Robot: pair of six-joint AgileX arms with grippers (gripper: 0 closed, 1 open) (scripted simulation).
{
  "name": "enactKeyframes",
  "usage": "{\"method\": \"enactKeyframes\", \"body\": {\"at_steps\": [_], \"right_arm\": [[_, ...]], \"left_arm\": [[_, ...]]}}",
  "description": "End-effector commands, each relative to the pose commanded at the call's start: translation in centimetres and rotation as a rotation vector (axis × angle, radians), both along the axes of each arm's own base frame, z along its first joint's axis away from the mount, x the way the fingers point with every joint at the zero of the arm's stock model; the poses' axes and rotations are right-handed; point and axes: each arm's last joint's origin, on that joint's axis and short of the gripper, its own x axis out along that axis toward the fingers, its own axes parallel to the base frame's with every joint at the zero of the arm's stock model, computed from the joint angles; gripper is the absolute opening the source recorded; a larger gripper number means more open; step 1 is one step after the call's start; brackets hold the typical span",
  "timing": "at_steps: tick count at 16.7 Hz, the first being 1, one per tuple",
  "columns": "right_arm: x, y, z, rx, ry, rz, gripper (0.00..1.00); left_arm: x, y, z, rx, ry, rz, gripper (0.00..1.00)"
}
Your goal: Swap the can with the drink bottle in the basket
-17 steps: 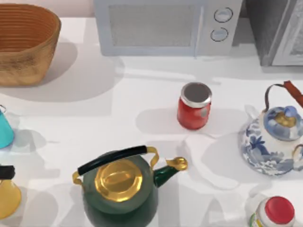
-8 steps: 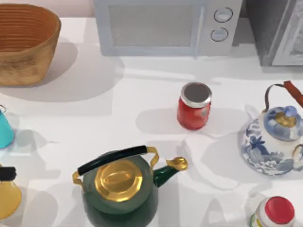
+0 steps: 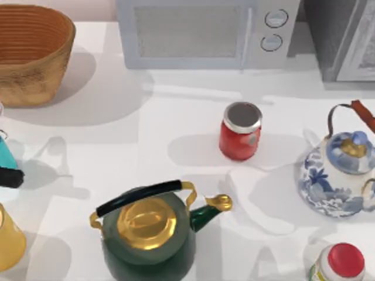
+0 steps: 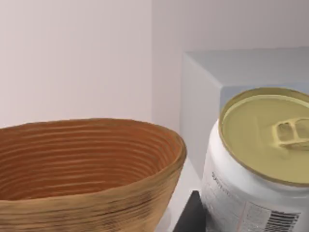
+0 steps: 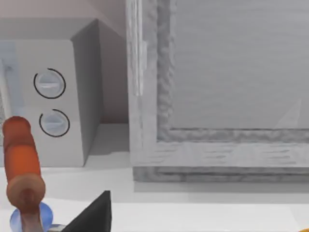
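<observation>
left end effector (image 3: 7, 175) | touching can (image 3: 6, 153) | basket (image 3: 32, 52) beyond

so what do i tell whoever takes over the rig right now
Left gripper: at the top view's left edge, holding the can.
Right gripper: idle on the right.
Drink bottle: apparently outside the basket.
Can: held in the left gripper, not in the basket.
Done: bottle seems out.
Left: put the can in the basket.
</observation>
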Motion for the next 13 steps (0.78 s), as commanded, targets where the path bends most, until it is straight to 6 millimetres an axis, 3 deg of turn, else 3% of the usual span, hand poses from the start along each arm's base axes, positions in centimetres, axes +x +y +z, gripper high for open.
{"method": "enactKeyframes", "body": {"at_steps": [3, 7, 10, 13], "right_arm": [[0.0, 0.0, 0.0, 0.000, 0.000, 0.000, 1.00], [0.0, 0.0, 0.0, 0.000, 0.000, 0.000, 1.00], [0.0, 0.0, 0.0, 0.000, 0.000, 0.000, 1.00], [0.0, 0.0, 0.0, 0.000, 0.000, 0.000, 1.00]], "left_arm": [[3.4, -0.8, 2.5, 0.002, -0.002, -0.147, 0.00], [10.2, -2.4, 4.1, 0.006, -0.002, -0.382, 0.00], [16.1, -4.3, 2.7, 0.007, 0.000, -0.578, 0.00], [21.4, -6.8, -0.8, 0.008, 0.004, -0.780, 0.00]]}}
